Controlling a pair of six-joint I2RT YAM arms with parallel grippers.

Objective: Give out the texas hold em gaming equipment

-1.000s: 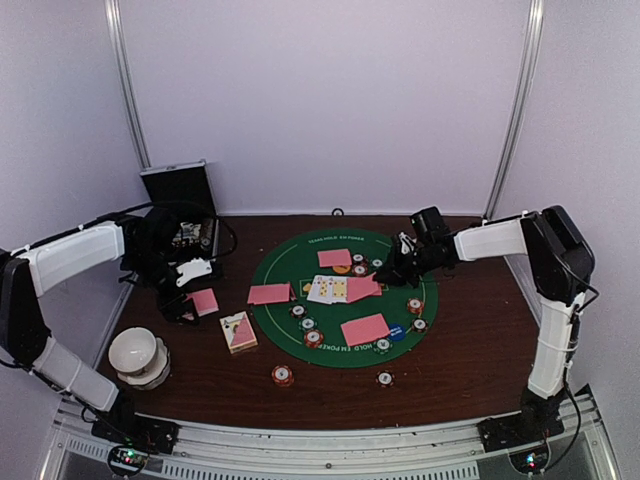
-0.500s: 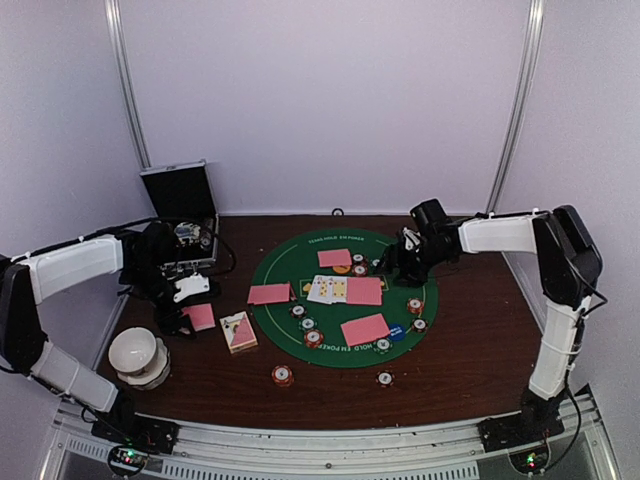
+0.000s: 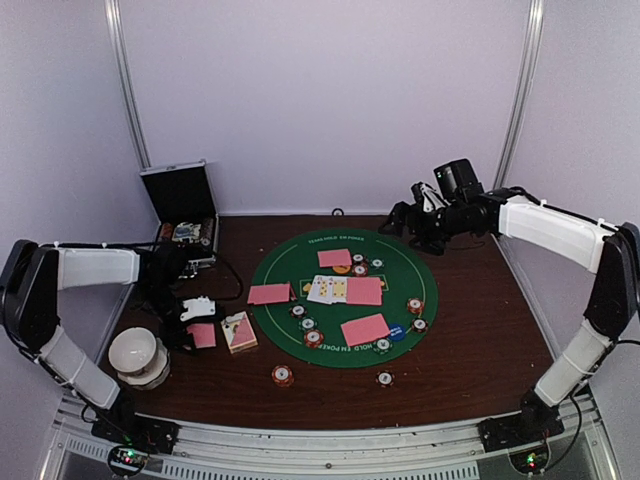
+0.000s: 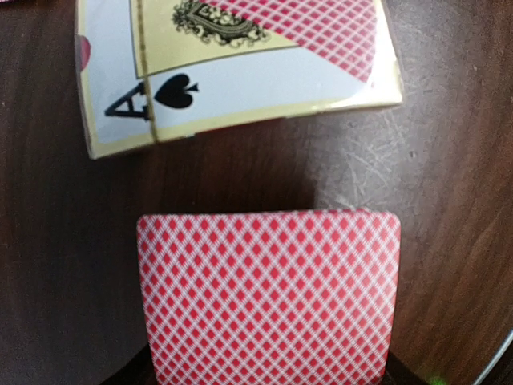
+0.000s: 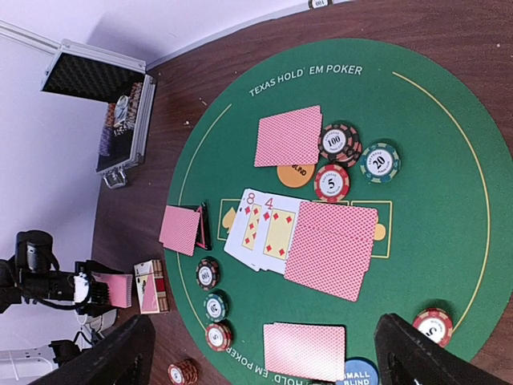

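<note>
**Top view.** Dark brown counter (image 3: 470,350), pale lilac walls on three sides, with a metal post (image 3: 128,90) at either side of the back wall. A round green mat (image 3: 290,258) lies at centre. On it lie:
- pink-backed playing cards (image 3: 365,330) in face-down lots, plus a few face-up
- striped poker chips (image 3: 313,338) along the near-left and right rims
- a blue button disc (image 3: 397,331) toward the front
- an orange button disc (image 3: 342,268) toward the back

Two more chips lie off the mat, toward the near edge. Left of the mat are a card box (image 3: 238,331) and a white bowl (image 3: 135,352), with an open black case (image 3: 183,205) in the far-left corner. The left gripper (image 3: 192,326) sits low between bowl and box, a held card (image 3: 203,336) at its tip. The right gripper (image 3: 405,218) is raised over the mat's far-right rim. Bare wood shows right of the mat out to the counter's edge.

**Left wrist view.** Only here is the print on the box legible: an ace of spades. The held card's lattice back fills the lower frame and its bottom edge runs off the picture. The jaws themselves are out of sight, held part open by that card. A strip of bare wood separates card and box.

**Right wrist view.** Looking down on the mat, the lettering TEXAS HOLD'EM POKER reads clearly. Also legible are chip values 100, 20 and 5, a face-up 8 and 4 of diamonds, and SMALL BLIND on the blue disc. The fingers (image 5: 120,353) sit in the two lower corners, jaws spread wide with nothing between.
</note>
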